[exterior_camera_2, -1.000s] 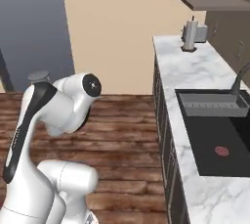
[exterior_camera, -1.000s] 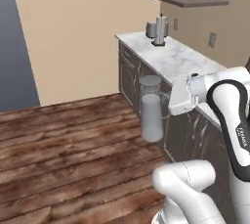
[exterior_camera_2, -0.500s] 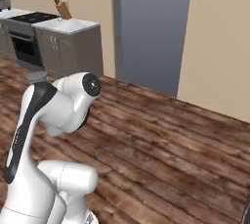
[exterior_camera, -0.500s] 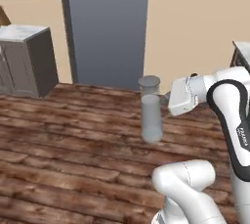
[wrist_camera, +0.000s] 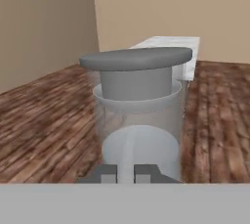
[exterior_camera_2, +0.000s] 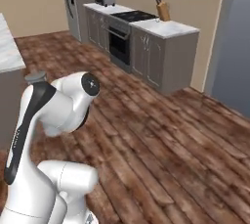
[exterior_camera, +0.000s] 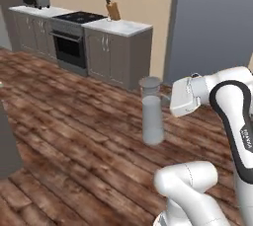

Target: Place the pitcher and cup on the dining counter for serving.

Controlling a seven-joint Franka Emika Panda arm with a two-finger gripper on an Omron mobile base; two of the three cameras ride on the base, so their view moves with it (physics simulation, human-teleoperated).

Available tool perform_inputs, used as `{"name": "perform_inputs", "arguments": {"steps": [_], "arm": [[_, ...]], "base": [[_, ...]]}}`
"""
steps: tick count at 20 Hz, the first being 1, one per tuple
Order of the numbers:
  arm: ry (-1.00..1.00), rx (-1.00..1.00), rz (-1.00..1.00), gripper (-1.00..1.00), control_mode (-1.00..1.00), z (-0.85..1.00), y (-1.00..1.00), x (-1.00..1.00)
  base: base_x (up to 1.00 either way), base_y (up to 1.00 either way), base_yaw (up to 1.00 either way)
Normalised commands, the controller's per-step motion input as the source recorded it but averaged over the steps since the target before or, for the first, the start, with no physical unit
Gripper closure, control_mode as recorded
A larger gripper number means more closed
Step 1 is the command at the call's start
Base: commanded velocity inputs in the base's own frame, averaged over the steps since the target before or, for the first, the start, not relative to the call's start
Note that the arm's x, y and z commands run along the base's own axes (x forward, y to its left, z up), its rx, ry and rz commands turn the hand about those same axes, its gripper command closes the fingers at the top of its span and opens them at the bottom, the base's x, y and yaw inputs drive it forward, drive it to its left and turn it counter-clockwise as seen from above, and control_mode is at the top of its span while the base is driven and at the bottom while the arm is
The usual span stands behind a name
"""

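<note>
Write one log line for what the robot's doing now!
stage: carrying | gripper: shut on pitcher | pitcher: upright, off the wood floor

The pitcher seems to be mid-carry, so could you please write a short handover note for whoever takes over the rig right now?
Gripper: shut on the pitcher, holding it upright in the air over the wood floor.
Dining counter: a white marble top lies ahead in the hand view, probably it; the pitcher is not there yet.
Cup: I cannot place it from these views.
Done: pitcher picked up.
Left: set the pitcher on the dining counter, then find the cup and bring it there.
</note>
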Motion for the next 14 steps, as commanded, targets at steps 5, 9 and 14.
{"name": "perform_inputs", "arguments": {"steps": [5, 9, 14], "arm": [[0.0, 0.0, 0.0, 1.0, 1.0, 0.0, 0.0, 0.0], [0.0, 0.0, 0.0, 1.0, 1.0, 0.0, 0.0, 0.0], [0.0, 0.0, 0.0, 1.0, 1.0, 0.0, 0.0, 0.0]], "base": [[0.93, 0.58, 0.57], [1.0, 0.62, 0.5], [1.0, 0.57, 0.43]]}}
